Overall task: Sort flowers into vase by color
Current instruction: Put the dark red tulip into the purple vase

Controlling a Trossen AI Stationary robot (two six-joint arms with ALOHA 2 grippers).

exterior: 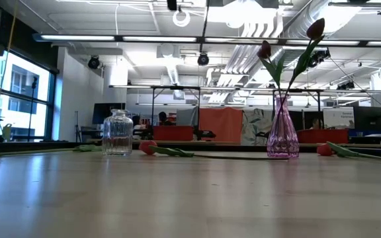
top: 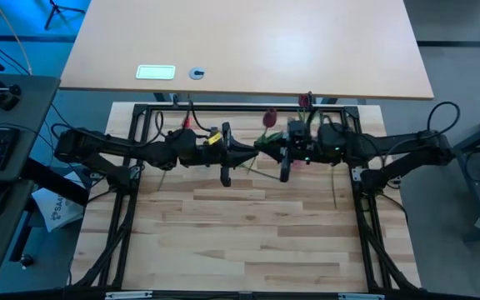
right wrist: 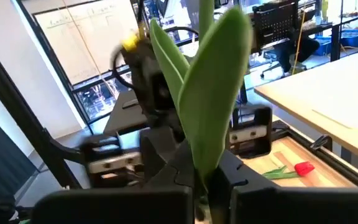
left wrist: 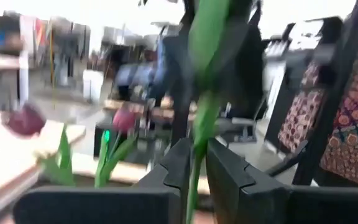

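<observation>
While both arms hang high over the far part of the desk (top: 248, 242), each one has a flower stem in it. The left gripper (left wrist: 194, 177) is starting to open around a thin green stem (left wrist: 199, 134), and the stem and its leaf stick up between the two dark fingers. The right gripper (right wrist: 207, 180) is closed on a stem with a big green leaf (right wrist: 219, 93) that stands up right in front of its camera. From above, the two grippers are near each other over the middle of the far edge, with a red flower head (top: 270, 117) just beyond them. I cannot tell which gripper holds that flower.

Low across the desk, a pink glass vase (exterior: 283, 129) stands toward the far right side. Two dark maroon flowers are in it, one lower (exterior: 264, 49) and one higher (exterior: 315, 28), with their stems leaning apart. A clear glass jar (exterior: 118, 132) stands toward the far left side, well apart from the vase.

A red flower (exterior: 148, 147) lies flat on the desk just beside the clear jar, and its stem runs along the desk toward the vase. One more red flower (exterior: 324, 150) lies flat near the vase on the other side, close to the far right corner, with its green leaf pointing away from the vase
</observation>
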